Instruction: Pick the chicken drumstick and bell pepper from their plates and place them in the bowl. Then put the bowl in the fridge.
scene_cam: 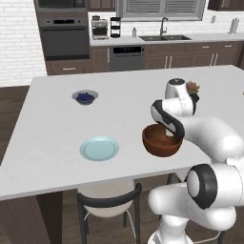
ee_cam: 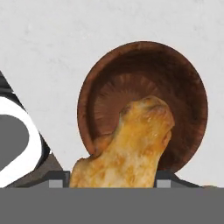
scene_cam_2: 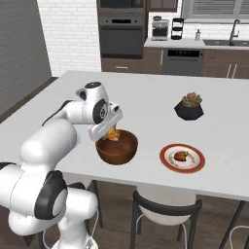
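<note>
My gripper [scene_cam_2: 113, 130] is shut on the chicken drumstick [ee_cam: 131, 144], a golden, lumpy piece held between the fingers just above the bowl [scene_cam_2: 116, 150]. In the hand view the dark wooden bowl [ee_cam: 183, 83] lies right below the drumstick, and its inside looks bare. The bowl [scene_cam: 162, 143] stands near the table's front edge. To its right, the red bell pepper [scene_cam_2: 181, 156] lies on the white plate with a red-brown rim [scene_cam_2: 166, 163]. The light blue plate [scene_cam: 99, 148] left of the bowl has nothing on it. The fridge is out of view.
A small grey bowl of blue berries [scene_cam: 85, 97] sits farther back on the left of the white table [scene_cam: 57, 124]. A dark plant pot [scene_cam_2: 189, 108] stands behind the rimmed plate. Chairs [scene_cam_2: 165, 214] are tucked under the table's front edge.
</note>
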